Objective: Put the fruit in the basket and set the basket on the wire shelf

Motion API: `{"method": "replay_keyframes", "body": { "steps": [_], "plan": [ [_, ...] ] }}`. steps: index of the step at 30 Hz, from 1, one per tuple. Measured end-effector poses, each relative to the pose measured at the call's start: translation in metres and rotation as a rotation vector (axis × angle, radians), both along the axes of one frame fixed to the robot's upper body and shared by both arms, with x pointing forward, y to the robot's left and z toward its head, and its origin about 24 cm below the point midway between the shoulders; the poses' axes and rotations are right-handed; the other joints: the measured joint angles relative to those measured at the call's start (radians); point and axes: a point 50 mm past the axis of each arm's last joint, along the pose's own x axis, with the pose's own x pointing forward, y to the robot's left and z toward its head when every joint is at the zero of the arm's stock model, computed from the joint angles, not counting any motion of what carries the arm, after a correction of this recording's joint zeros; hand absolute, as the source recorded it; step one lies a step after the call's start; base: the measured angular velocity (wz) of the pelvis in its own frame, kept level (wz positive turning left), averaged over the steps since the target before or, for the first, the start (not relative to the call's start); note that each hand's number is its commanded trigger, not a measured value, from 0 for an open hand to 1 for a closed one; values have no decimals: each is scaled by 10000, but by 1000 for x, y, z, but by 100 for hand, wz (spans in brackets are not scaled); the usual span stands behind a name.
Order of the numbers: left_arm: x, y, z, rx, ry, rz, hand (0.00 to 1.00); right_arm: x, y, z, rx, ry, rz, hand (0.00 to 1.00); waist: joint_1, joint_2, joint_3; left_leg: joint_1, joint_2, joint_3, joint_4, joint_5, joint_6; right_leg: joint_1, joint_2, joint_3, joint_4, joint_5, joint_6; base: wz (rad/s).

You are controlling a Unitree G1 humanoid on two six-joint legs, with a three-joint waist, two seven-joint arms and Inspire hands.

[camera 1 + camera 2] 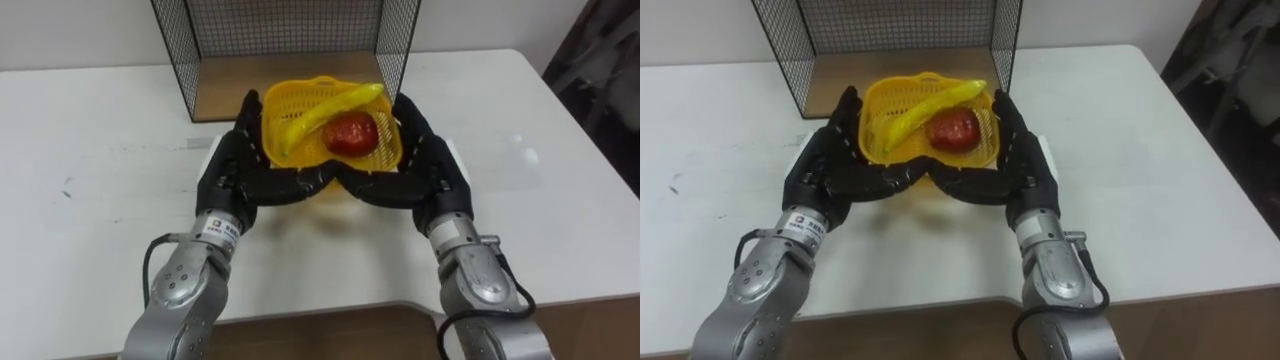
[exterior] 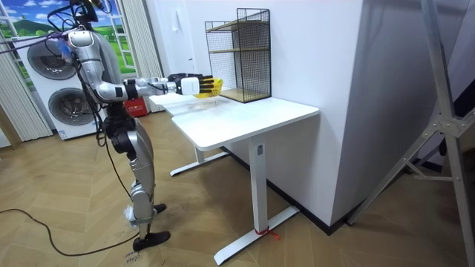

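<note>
Your robot's left hand [image 1: 232, 170] and right hand [image 1: 432, 165] cradle the yellow basket [image 1: 290, 98] from both sides, fully open, fingers beneath it and thumbs up against its walls (fingertips nearly meeting underneath). A banana [image 1: 330, 108] and a red apple [image 1: 350, 133] lie inside. The basket sits over the white table [image 1: 90, 170], just before the wire shelf [image 1: 290, 30].
</note>
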Motion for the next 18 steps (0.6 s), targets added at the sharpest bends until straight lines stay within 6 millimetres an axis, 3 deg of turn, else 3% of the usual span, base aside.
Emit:
{"method": "replay_keyframes", "body": {
  "steps": [4, 6, 7, 9, 10, 11, 12, 13, 14, 15, 16, 17, 18],
  "plan": [
    [0, 3, -1, -5, -79, 170, 0, 1, 0, 0, -128, -73, 173, 0, 188, 25, 18, -633, 402, 133, 2000, -579, -128, -173, 216, -16, 911, -510, -232, -9],
    [1, 6, -5, 60, 37, 269, 0, 0, 1, -2, -16, 51, 359, 0, 279, -96, 55, -906, 523, 119, 3084, -621, -162, -283, 249, 9, 1488, -934, -365, -5],
    [1, 7, -4, 42, 15, 291, 0, 1, 0, -2, 25, 49, 411, 0, 305, -54, 83, -1234, 694, 88, 3895, -615, -164, -344, 359, 88, 1773, -1197, -512, -4],
    [1, 6, -4, -192, 25, 313, 0, 0, 2, -2, -12, 34, 521, 0, 326, 125, 75, -1755, 952, -56, 4890, -501, -144, -400, 558, 242, 2041, -1292, -645, -6],
    [1, 11, -5, -76, 20, 422, 0, 0, 4, -3, 53, 61, 573, 0, 357, 100, 107, -2128, 861, -257, 5276, -301, -158, -340, 531, 344, 2139, -1318, -785, 11],
    [1, 9, -8, -99, 122, 384, 0, 1, 2, -2, 33, 61, 559, 0, 281, -41, 120, -2398, 472, -311, 4513, -412, -106, -356, 370, 350, 2151, -1344, -785, 15],
    [1, 7, -8, -118, 139, 330, 0, 2, 1, -2, 7, 37, 517, 0, 301, -35, 116, -2554, 252, -308, 3918, -401, -89, -401, 272, 355, 2173, -1367, -761, 4],
    [1, 5, -8, -186, 104, 249, 0, 4, -2, 1, -44, -49, 457, 0, 338, -8, 85, -2873, -78, -315, 2499, -126, -130, -542, 178, 454, 2284, -1425, -700, -28],
    [1, 5, -8, -189, 99, 249, 0, 5, -1, 1, -63, -14, 477, 0, 502, 45, 24, -3056, -283, -310, 1014, 650, -27, -639, 169, 619, 2360, -1509, -657, -48],
    [2, 6, -7, -165, 89, 284, 0, 5, -2, 1, -80, 62, 453, 0, 594, 34, 10, -3043, -328, -362, 618, 1077, 17, -675, 149, 688, 2429, -1576, -650, -55],
    [2, 6, -7, -137, 69, 309, 0, 5, -2, -1, -166, 214, 532, 0, 654, 90, -146, -2942, -380, -500, 499, 1618, 109, -646, 172, 718, 2461, -1720, -497, -31],
    [3, 9, -6, -43, 21, 313, 0, 4, 1, -2, -126, 267, 620, 0, 566, -132, -215, -2887, -508, -504, 497, 1673, 146, -572, 96, 716, 2431, -1794, -373, -10],
    [3, 10, -6, 17, 11, 300, 0, 4, 1, -2, -144, 268, 666, 0, 553, -295, -191, -2797, -652, -526, 534, 1767, 283, -412, 10, 700, 2350, -1812, -350, 7]
  ]
}}
